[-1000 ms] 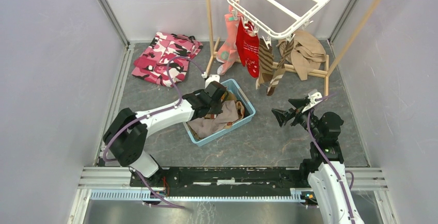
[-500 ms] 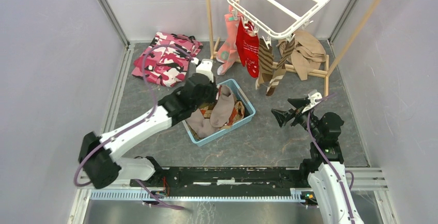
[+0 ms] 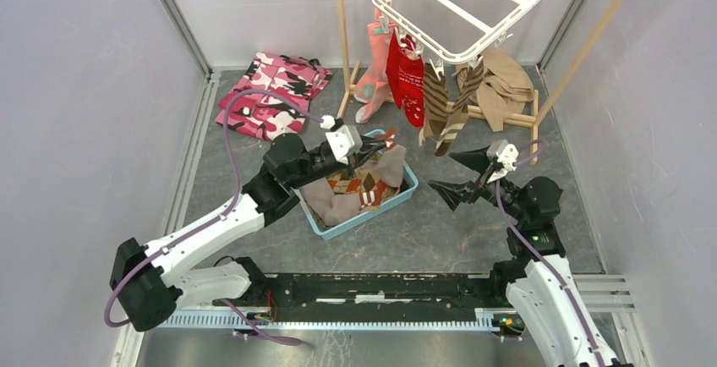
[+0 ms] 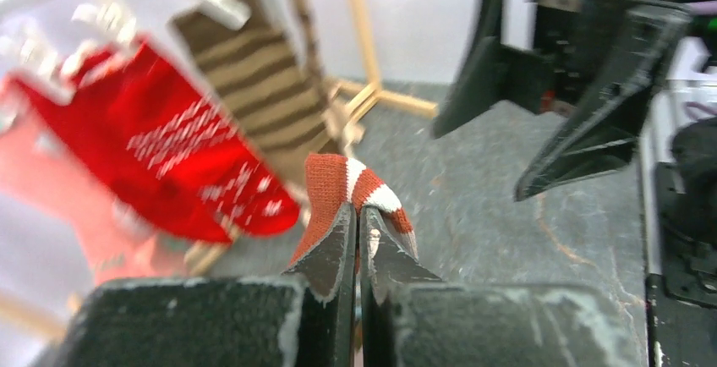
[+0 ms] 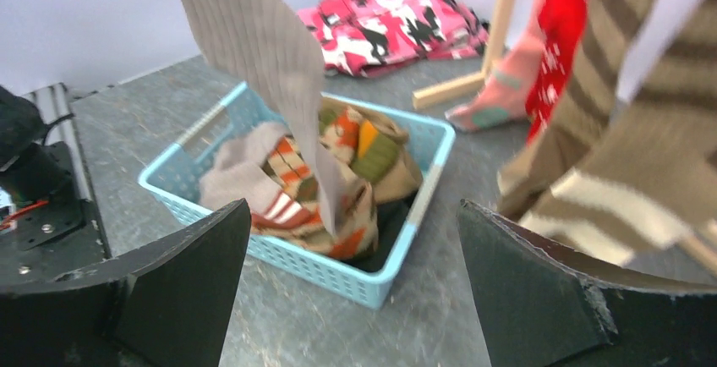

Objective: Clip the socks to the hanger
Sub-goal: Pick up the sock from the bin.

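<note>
My left gripper [image 3: 373,140] [image 4: 358,215] is shut on the orange-and-white striped cuff of a taupe sock [image 3: 387,162] [image 4: 351,183]. The sock is lifted above the blue basket [image 3: 409,191] and hangs down into it [image 5: 254,41]. More socks [image 3: 355,188] [image 5: 338,151] lie in the basket. The white hanger [image 3: 457,3] is up at the back, with pink [image 3: 372,75], red [image 3: 407,78] and brown-striped [image 3: 440,105] socks clipped to it. My right gripper [image 3: 443,172] [image 5: 353,206] is open and empty, just right of the basket, facing the lifted sock.
A pink camouflage garment [image 3: 270,92] lies at the back left of the floor. A thin wooden pole rack [image 3: 342,37] carries the hanger, and its base bars [image 3: 507,117] rest on the floor behind my right gripper. Grey walls close in on both sides.
My left gripper shut on the sock in the basket, then rose and swung right with it. My right gripper shifted slightly up and left, staying open.
</note>
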